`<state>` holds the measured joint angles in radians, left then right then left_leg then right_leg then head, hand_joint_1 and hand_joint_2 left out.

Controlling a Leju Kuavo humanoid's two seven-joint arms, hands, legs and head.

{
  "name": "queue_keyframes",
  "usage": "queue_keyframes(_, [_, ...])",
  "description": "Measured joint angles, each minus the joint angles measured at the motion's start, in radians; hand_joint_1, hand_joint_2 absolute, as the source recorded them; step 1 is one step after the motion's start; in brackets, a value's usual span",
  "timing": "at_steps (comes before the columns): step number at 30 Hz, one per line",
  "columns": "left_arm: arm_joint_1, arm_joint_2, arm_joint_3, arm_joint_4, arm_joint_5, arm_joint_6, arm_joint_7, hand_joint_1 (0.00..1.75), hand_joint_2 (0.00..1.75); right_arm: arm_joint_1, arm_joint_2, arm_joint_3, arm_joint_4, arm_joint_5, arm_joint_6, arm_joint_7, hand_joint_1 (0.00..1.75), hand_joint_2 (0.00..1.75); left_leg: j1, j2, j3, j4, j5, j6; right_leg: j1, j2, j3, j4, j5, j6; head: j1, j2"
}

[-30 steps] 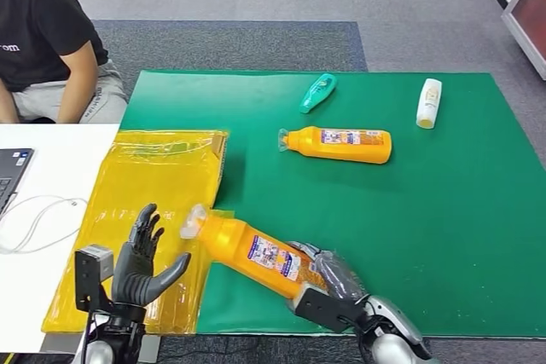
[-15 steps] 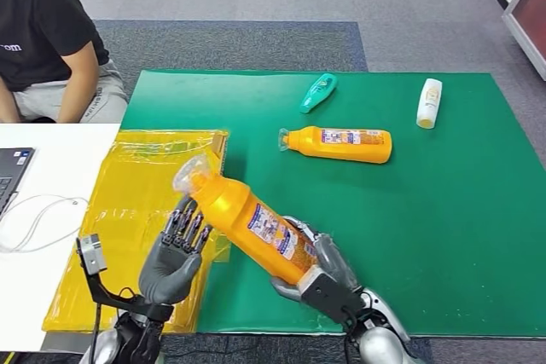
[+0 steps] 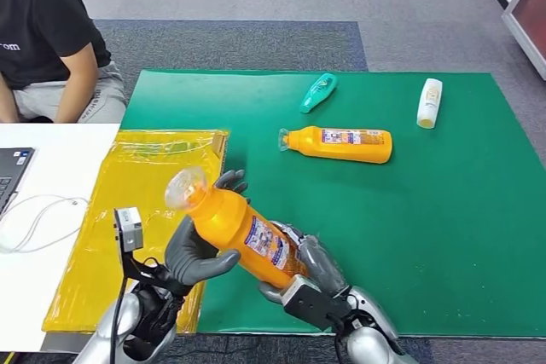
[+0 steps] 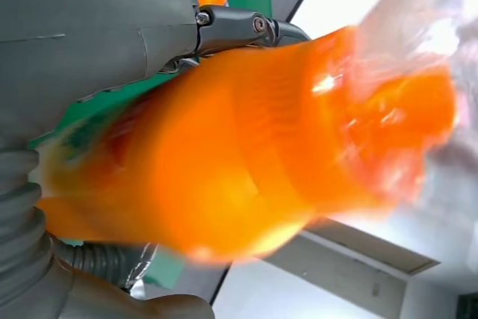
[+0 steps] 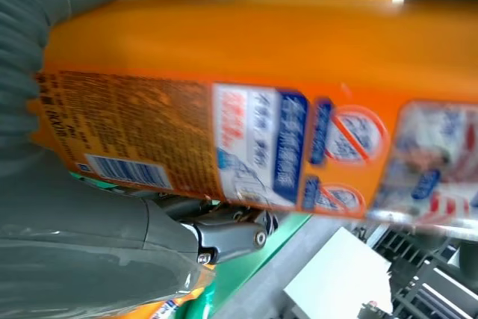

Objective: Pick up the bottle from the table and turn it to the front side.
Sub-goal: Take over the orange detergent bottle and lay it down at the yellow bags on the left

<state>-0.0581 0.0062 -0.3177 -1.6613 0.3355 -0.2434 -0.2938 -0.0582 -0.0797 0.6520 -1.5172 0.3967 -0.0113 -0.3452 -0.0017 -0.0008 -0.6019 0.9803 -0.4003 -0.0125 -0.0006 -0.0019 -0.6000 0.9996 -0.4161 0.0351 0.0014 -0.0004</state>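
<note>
Over green mat [image 3: 418, 236], right hand grips btl [image 3: 241, 232]

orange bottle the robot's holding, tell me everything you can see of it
The orange bottle looks like plastic, with a clear cap and a printed label with a barcode. It is lifted off the green mat, tilted, cap end up. The right hand grips its base end; the left hand is open around it near the shoulder.

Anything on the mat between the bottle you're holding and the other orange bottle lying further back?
No: in the head view only bare green mat separates the held orange bottle from the lying orange bottle.
</note>
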Motion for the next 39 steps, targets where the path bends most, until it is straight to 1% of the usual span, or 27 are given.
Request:
queue_keyframes(3, [-0.022,-0.001,-0.006,0.021,0.01,0.002,0.01,0.0,1.75,-0.007,0.0,0.009,0.002,-0.004,0.006,-0.004,1.66,1.75,0.0,0.0,0.0,0.0,0.0,0.0,0.0,0.0,0.0,0.0,0.0,0.0,0.0,0.0])
queue_keyframes(6, [-0.034,-0.003,-0.011,0.037,0.021,0.014,0.02,0.0,1.75,-0.012,0.0,0.013,0.002,-0.011,0.007,-0.006,1.71,1.75,0.0,0.0,0.0,0.0,0.0,0.0,0.0,0.0,0.0,0.0,0.0,0.0,0.0,0.0])
queue_keyframes(7, [-0.036,-0.004,-0.013,0.043,0.027,0.021,0.025,0.08,1.75,-0.014,0.0,0.014,0.002,-0.015,0.008,-0.007,1.73,1.75,0.0,0.0,0.0,0.0,0.0,0.0,0.0,0.0,0.0,0.0,0.0,0.0,0.0,0.0])
queue_keyframes(10, [-0.044,-0.008,-0.018,0.061,0.032,0.047,0.032,1.39,1.75,-0.016,0.0,0.019,-0.003,-0.028,0.009,-0.01,1.67,1.75,0.0,0.0,0.0,0.0,0.0,0.0,0.0,0.0,0.0,0.0,0.0,0.0,0.0,0.0])
queue_keyframes(11, [-0.048,-0.01,-0.02,0.068,0.03,0.057,0.033,1.75,1.75,-0.016,0.0,0.02,-0.006,-0.032,0.009,-0.01,1.59,1.75,0.0,0.0,0.0,0.0,0.0,0.0,0.0,0.0,0.0,0.0,0.0,0.0,0.0,0.0])
queue_keyframes(12, [-0.052,-0.013,-0.022,0.073,0.028,0.065,0.033,1.75,1.75,-0.015,0.0,0.019,-0.011,-0.037,0.008,-0.009,1.51,1.75,0.0,0.0,0.0,0.0,0.0,0.0,0.0,0.0,0.0,0.0,0.0,0.0,0.0,0.0])
queue_keyframes(13, [-0.057,-0.015,-0.024,0.079,0.026,0.072,0.033,1.75,1.75,-0.015,0.0,0.019,-0.014,-0.041,0.008,-0.008,1.25,1.75,0.0,0.0,0.0,0.0,0.0,0.0,0.0,0.0,0.0,0.0,0.0,0.0,0.0,0.0])
queue_keyframes(14, [-0.061,-0.018,-0.025,0.084,0.024,0.077,0.033,1.75,1.75,-0.015,-0.001,0.018,-0.018,-0.044,0.007,-0.006,0.85,1.75,0.0,0.0,0.0,0.0,0.0,0.0,0.0,0.0,0.0,0.0,0.0,0.0,0.0,0.0])
queue_keyframes(16, [-0.069,-0.023,-0.027,0.094,0.019,0.089,0.036,1.75,1.75,-0.014,-0.002,0.016,-0.028,-0.05,0.004,-0.003,0.16,1.75,0.0,0.0,0.0,0.0,0.0,0.0,0.0,0.0,0.0,0.0,0.0,0.0,0.0,0.0])
queue_keyframes(17, [-0.071,-0.025,-0.027,0.099,0.015,0.098,0.039,1.75,1.75,-0.013,-0.003,0.016,-0.036,-0.053,0.002,-0.003,0.0,1.75,0.0,0.0,0.0,0.0,0.0,0.0,0.0,0.0,0.0,0.0,0.0,0.0,0.0,0.0])
queue_keyframes(23, [-0.079,-0.027,-0.019,0.135,-0.018,0.168,0.06,1.75,1.75,-0.008,-0.006,0.023,-0.091,-0.095,0.013,-0.015,0.0,1.75,0.0,0.0,-0.001,0.0,0.0,0.0,0.0,0.001,-0.002,0.0,0.0,0.0,0.0,0.0])
queue_keyframes(27, [-0.086,-0.02,-0.016,0.143,-0.042,0.188,0.06,1.75,1.75,-0.006,-0.007,0.025,-0.114,-0.108,0.015,-0.02,0.0,1.75,0.001,0.0,-0.001,0.0,0.001,-0.001,0.001,0.001,-0.002,0.0,0.0,-0.001,0.0,0.0])
queue_keyframes(36, [-0.127,-0.01,0.003,0.143,-0.064,0.236,0.053,1.75,1.75,0.009,-0.007,0.025,-0.146,-0.124,0.013,-0.037,0.0,1.75,0.0,0.0,-0.001,0.0,0.001,-0.001,0.0,0.001,-0.002,0.0,0.001,-0.001,0.0,0.0])
queue_keyframes(39, [-0.136,0.005,0.001,0.142,-0.118,0.243,0.066,1.75,1.75,0.02,-0.007,0.025,-0.148,-0.13,0.01,-0.037,0.0,1.75,0.0,0.0,-0.001,0.0,0.001,-0.001,0.0,0.001,-0.002,0.0,0.001,-0.001,0.0,0.0])
